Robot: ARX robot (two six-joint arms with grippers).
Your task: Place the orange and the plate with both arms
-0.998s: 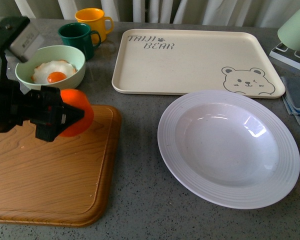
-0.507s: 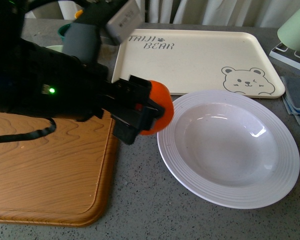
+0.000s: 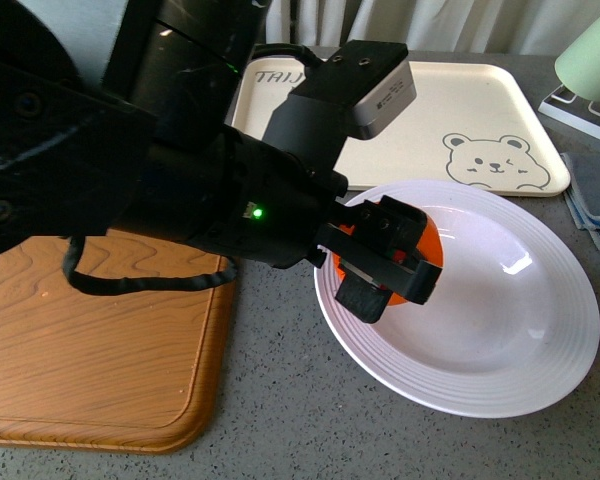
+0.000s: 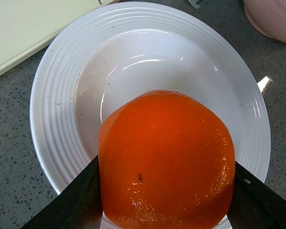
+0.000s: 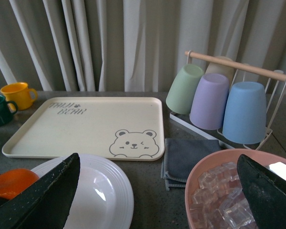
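My left gripper (image 3: 395, 262) is shut on the orange (image 3: 429, 243) and holds it over the left part of the large white ridged plate (image 3: 540, 375) on the grey table. In the left wrist view the glossy orange (image 4: 167, 160) fills the space between both black fingers (image 4: 69, 205), with the plate (image 4: 62, 95) right beneath. My right gripper (image 5: 157, 191) is open and empty, raised off to the plate's right; its view shows the plate (image 5: 117, 195) and a bit of the orange (image 5: 12, 183). The right gripper is out of the front view.
A cream bear tray (image 3: 480, 110) lies behind the plate. A wooden cutting board (image 3: 90, 340) lies to the left. Folded grey cloth (image 5: 186, 157), a pink bowl of ice cubes (image 5: 229, 191) and a rack of upturned cups (image 5: 219, 100) stand at the right. Yellow and green mugs (image 5: 16, 95) stand far left.
My left arm has swung right from the cutting board, carrying the orange over the plate's left part. The plate has not moved.
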